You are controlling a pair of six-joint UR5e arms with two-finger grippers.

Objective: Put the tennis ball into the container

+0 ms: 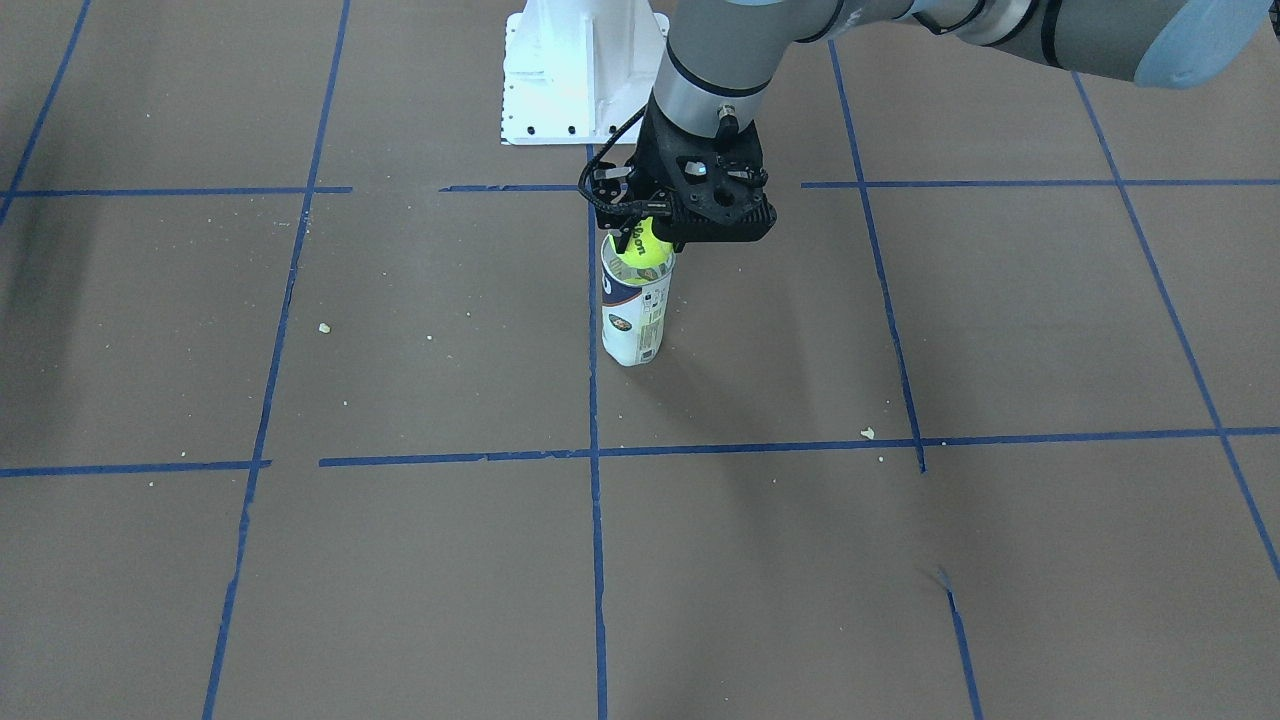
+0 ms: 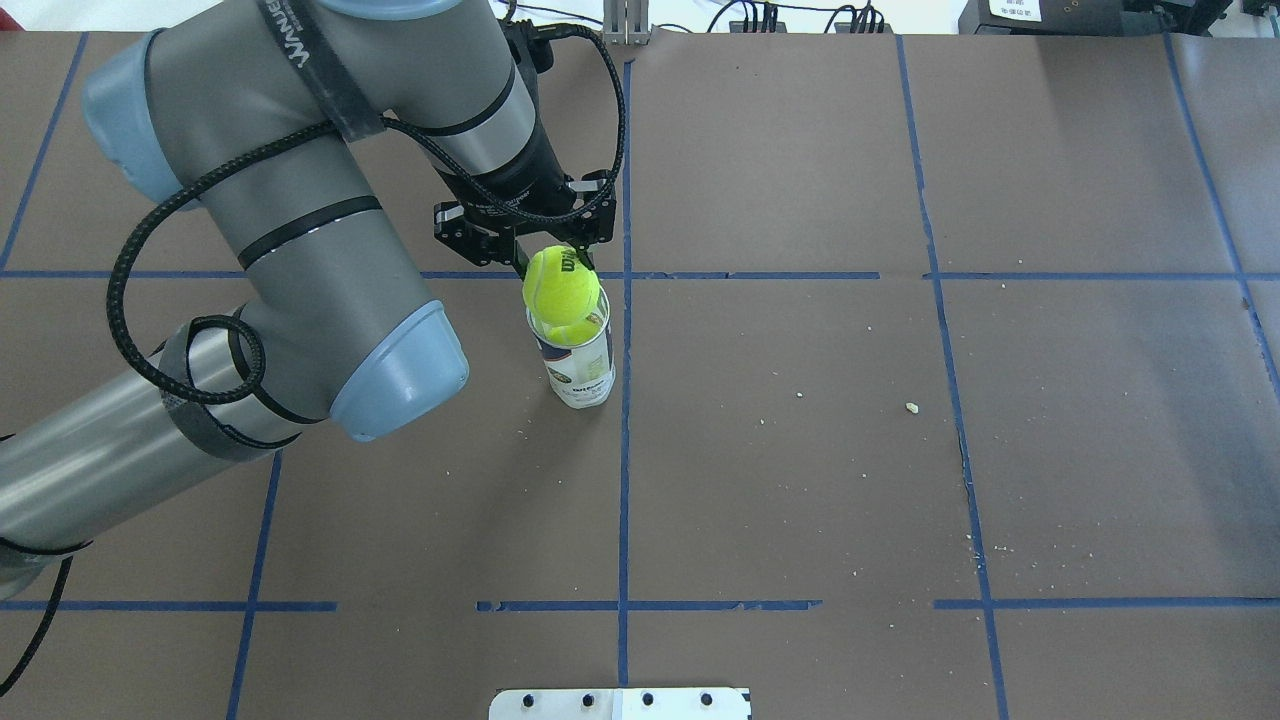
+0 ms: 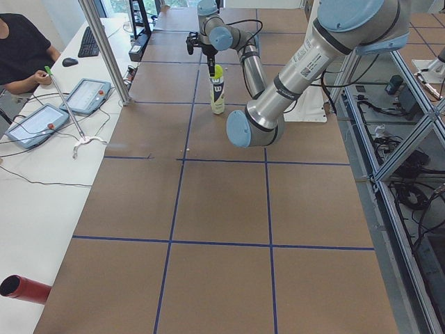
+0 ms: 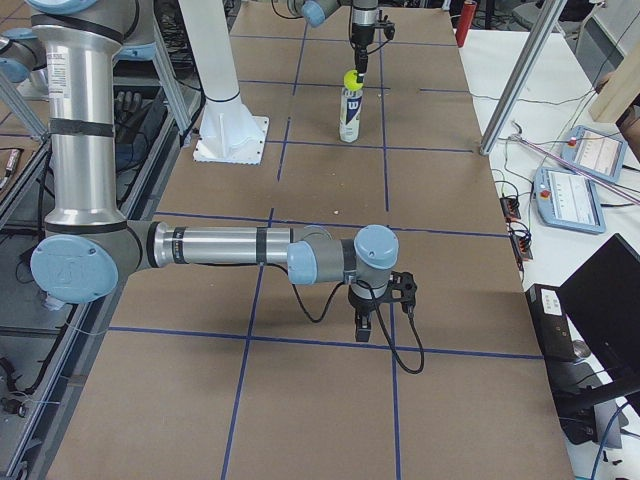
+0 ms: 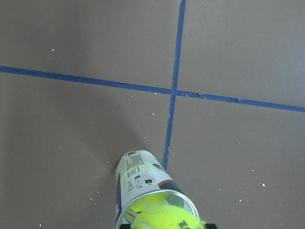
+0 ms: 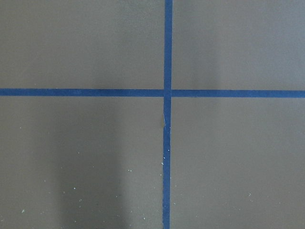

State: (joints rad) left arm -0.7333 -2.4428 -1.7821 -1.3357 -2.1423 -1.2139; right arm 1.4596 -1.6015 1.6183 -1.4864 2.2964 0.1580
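The clear container (image 2: 583,370) with its white and dark-blue label stands upright near the table's centre line, also in the front view (image 1: 635,320). A yellow-green tennis ball (image 2: 560,283) with black lettering hangs right at the can's open mouth, and my left gripper (image 2: 558,266) is opening around it from above. The left wrist view shows that ball (image 5: 167,220) at the bottom edge, over the container (image 5: 140,179). A second yellow-green ball (image 5: 150,202) lies inside the can. My right gripper (image 4: 365,325) hangs low over bare table far from the can; I cannot tell whether it is open or shut.
The white robot base (image 1: 575,70) stands behind the can. Blue tape lines cross the brown table (image 2: 800,450), and small crumbs (image 2: 911,407) lie scattered. An operator (image 3: 21,49) sits at a side desk with tablets (image 3: 87,94). A red cylinder (image 3: 21,287) lies there.
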